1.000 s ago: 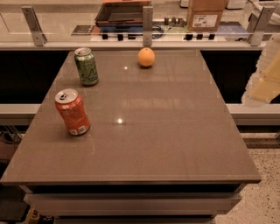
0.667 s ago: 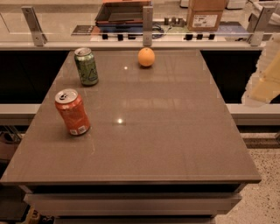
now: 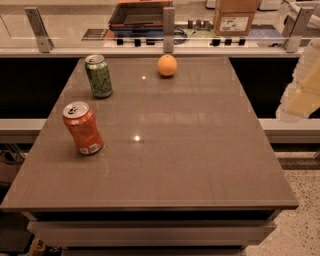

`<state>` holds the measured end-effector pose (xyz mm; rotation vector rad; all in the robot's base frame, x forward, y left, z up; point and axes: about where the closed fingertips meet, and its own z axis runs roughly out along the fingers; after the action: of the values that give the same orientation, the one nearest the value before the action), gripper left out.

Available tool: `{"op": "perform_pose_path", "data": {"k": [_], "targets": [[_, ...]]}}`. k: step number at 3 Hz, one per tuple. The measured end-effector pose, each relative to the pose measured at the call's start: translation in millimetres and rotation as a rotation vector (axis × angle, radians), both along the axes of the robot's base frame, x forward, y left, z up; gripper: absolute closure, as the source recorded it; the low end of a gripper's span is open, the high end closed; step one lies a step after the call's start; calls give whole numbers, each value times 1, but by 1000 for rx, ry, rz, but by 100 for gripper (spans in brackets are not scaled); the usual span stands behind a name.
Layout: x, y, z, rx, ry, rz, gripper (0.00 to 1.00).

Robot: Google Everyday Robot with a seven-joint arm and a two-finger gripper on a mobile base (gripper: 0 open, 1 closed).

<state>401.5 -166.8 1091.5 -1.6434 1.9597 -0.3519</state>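
An orange soda can [image 3: 83,128] stands upright near the left edge of the brown table [image 3: 190,150]. A green can [image 3: 99,76] stands upright at the far left. An orange [image 3: 167,65] rests near the far edge, in the middle. My gripper [image 3: 303,87] appears as a pale, blurred shape at the right edge of the camera view, off the table's right side and above the floor gap. It holds nothing that I can see and touches no object. The orange is the nearest thing to it, well to its left.
A counter with a glass rail and metal posts [image 3: 169,22] runs behind the table. A cardboard box [image 3: 235,16] and a dark tray [image 3: 142,14] sit on that counter. Speckled floor [image 3: 300,220] shows at the lower right.
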Motion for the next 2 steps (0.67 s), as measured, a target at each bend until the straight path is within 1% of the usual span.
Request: {"op": "perform_pose_path", "data": {"k": [2], "targets": [[0, 0, 0, 0, 0, 0, 0]]}}
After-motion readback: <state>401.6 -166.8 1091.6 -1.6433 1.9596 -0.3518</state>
